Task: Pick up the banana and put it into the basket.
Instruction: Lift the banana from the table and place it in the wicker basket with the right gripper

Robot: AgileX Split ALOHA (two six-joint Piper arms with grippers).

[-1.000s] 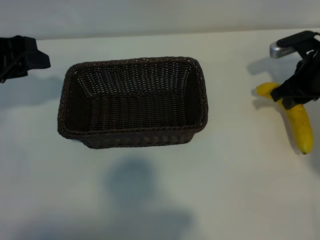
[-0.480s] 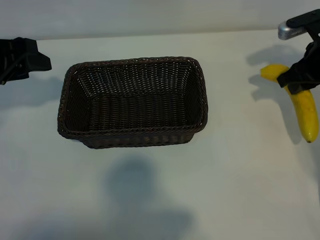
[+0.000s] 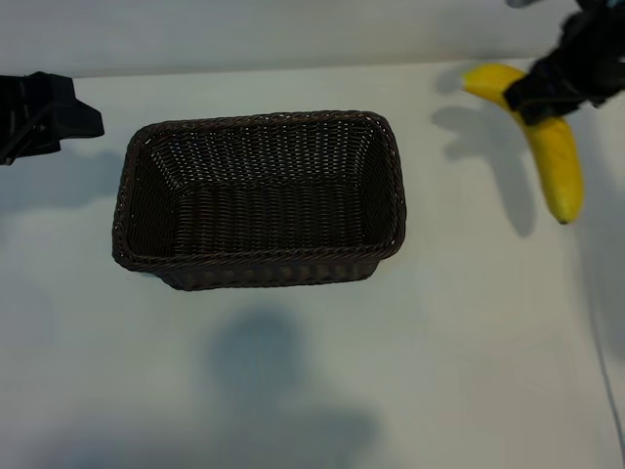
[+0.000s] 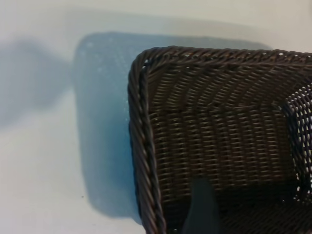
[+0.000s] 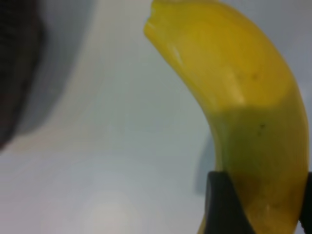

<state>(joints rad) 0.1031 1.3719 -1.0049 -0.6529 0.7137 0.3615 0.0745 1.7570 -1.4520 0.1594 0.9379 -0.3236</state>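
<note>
Moved: right gripper (image 3: 549, 95) and banana (image 3: 542, 137) had risen and shifted toward the basket since earlier.
Right gripper: clamped across the banana's middle, holding it off the table (image 3: 469, 342).
Basket (image 3: 146, 220): well apart from the banana, nothing inside.
Left gripper (image 3: 83, 119): parked beside the basket, jaws apart.

I can read no lettering, label, brand mark, number or sign in any of my three views: nothing printed on the banana (image 3: 547, 147), nothing on the basket (image 3: 259, 200), and nothing on the pale surface (image 3: 469, 342) they share
</note>
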